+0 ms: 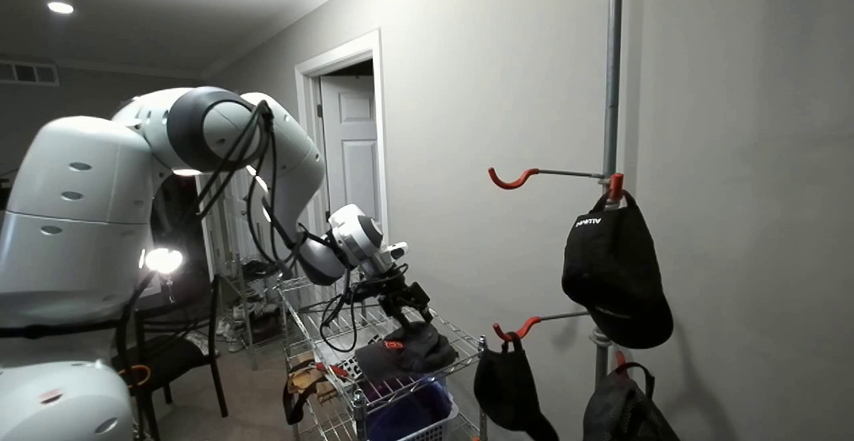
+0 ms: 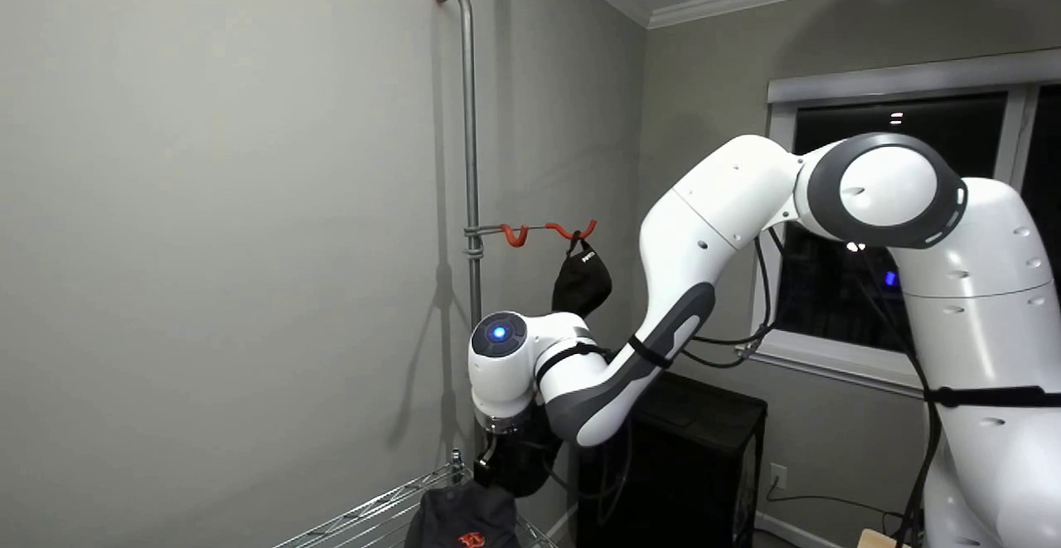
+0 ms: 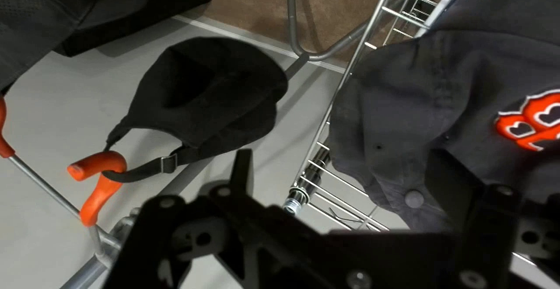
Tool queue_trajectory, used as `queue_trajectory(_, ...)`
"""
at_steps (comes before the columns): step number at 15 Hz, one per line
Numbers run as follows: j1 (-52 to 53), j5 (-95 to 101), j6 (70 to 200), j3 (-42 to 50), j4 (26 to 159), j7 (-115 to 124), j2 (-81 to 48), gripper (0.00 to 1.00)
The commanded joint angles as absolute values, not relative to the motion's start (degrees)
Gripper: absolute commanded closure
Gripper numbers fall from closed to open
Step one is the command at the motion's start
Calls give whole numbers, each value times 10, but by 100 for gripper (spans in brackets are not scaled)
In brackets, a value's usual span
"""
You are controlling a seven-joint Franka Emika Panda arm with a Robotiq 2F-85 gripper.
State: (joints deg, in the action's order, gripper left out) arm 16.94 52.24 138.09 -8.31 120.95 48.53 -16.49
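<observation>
A dark grey cap with an orange logo lies on the wire shelf. It shows in both exterior views (image 1: 427, 351) (image 2: 443, 519) and on the right of the wrist view (image 3: 393, 101). My gripper (image 1: 417, 321) points down just over the cap's crown. In the wrist view my gripper (image 3: 341, 153) has its fingers spread wide. The right finger overlaps the cap; the left finger stands beyond its edge. I cannot tell whether a finger touches the cloth. A black cap hangs by its strap on a red hook, left in the wrist view (image 3: 210, 92).
The wire shelf (image 1: 460, 334) stands beside a grey metal pole (image 1: 612, 94) with red hooks (image 1: 510, 183). More caps hang there (image 1: 614, 267) (image 1: 630, 407). A white basket (image 1: 427, 433) sits below, a tan item (image 1: 307, 381) at the shelf's left. A black cabinet (image 2: 680, 440) stands behind the arm.
</observation>
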Motion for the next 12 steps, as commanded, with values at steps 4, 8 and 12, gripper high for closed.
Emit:
queue_trajectory(4, 188, 518, 1422, -87, 1164, 500, -208, 0)
queue_trajectory(8, 221, 536, 1403, -76, 1108, 537, -262, 0)
queue_trajectory(12, 240, 515, 1411, -75, 1056, 544, -318, 0)
